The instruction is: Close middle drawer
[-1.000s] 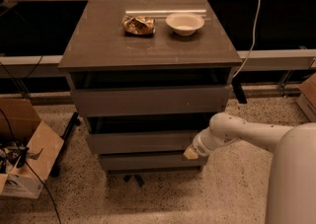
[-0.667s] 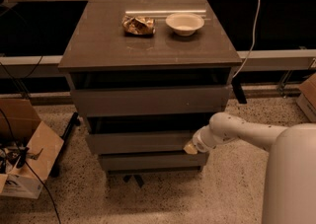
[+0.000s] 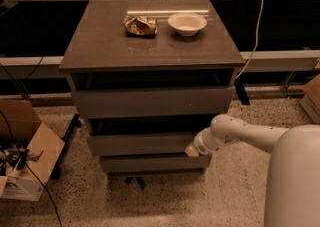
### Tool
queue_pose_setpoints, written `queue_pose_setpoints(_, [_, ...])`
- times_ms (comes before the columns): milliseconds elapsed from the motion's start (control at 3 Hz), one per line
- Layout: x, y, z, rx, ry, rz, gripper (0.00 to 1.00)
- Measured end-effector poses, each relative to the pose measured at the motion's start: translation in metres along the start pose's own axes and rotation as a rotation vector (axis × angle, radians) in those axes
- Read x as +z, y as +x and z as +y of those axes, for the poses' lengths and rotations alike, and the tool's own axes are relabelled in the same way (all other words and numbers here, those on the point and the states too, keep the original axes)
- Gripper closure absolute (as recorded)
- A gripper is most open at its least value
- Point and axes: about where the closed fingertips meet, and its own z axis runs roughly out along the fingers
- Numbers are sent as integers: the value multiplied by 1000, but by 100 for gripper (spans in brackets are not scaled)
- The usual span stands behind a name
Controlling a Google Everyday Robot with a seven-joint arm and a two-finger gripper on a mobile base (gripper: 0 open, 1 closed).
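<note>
**Gripper at right end of middle drawer**

Gripper sits low, at right edge of the drawer's front panel; open or clenched: can't tell. Drawer is 2nd of 3 in the cabinet, sticking out a bit toward near side, w/ dark gap above. Bowl & crumpled packet on top, far side.

The tool touches the front of the middle drawer at its right end.
</note>
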Motion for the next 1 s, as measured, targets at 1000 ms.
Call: queue_pose_setpoints(1000, [5, 1, 4, -1, -10, 4, 0])
